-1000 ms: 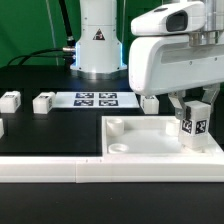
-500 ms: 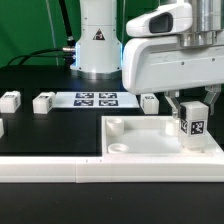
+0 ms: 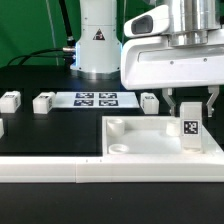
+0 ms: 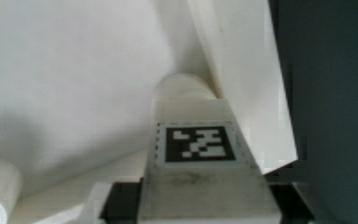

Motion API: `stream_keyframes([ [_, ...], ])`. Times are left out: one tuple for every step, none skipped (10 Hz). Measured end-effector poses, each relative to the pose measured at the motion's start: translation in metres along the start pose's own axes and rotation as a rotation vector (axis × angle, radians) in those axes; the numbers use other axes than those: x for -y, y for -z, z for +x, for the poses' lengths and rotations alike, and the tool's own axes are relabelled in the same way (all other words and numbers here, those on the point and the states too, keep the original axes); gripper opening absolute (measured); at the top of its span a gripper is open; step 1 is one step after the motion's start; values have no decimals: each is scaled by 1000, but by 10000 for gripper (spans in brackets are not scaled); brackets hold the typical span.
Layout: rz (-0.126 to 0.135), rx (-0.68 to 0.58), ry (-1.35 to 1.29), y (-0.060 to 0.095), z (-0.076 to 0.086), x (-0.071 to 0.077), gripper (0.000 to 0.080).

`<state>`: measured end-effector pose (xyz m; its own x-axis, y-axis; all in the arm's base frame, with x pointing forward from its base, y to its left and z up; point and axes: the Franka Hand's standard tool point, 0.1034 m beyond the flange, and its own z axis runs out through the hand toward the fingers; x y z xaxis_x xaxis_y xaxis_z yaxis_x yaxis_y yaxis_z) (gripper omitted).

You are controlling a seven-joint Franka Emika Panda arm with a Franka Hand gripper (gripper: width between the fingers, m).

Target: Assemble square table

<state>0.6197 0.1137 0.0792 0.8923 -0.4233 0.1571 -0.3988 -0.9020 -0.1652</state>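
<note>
The white square tabletop (image 3: 150, 137) lies on the black table at the exterior view's right front, rim up. My gripper (image 3: 191, 112) is shut on a white tagged leg block (image 3: 190, 129) and holds it upright over the tabletop's right corner area. In the wrist view the leg (image 4: 201, 135) runs from between my dark fingers (image 4: 126, 198) down to the tabletop's inner corner (image 4: 87, 90); whether its far end touches the tabletop I cannot tell. Loose leg blocks lie at the left (image 3: 10, 100), (image 3: 43, 101) and behind the tabletop (image 3: 149, 101).
The marker board (image 3: 96, 98) lies flat behind the tabletop. A long white border rail (image 3: 60, 169) runs along the table's front edge. The robot's base (image 3: 97, 40) stands at the back. Another white block shows at the far left edge (image 3: 2, 127).
My gripper with the leg has twisted about the vertical, staying in place over the tabletop's corner. The loose parts have not moved.
</note>
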Motion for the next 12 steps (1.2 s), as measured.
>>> stream_keyframes([
  [1, -6, -116, 0, -1, 0, 290],
  [0, -7, -231, 0, -2, 0, 290],
  [-2, -7, -372, 0, -2, 0, 290],
  [0, -7, -477, 0, -2, -1, 290],
  [5, -2, -556, 0, -2, -1, 290],
  [11, 4, -639, 0, -2, -1, 290],
  [14, 7, -699, 0, -3, 0, 321],
  [13, 8, -690, 0, -3, 0, 454],
  [12, 8, -644, 0, -4, 0, 454],
  [9, 13, -535, 0, -4, 1, 611],
  [8, 17, -477, 0, -3, 3, 611],
  [5, 24, -372, -2, -3, 4, 640],
])
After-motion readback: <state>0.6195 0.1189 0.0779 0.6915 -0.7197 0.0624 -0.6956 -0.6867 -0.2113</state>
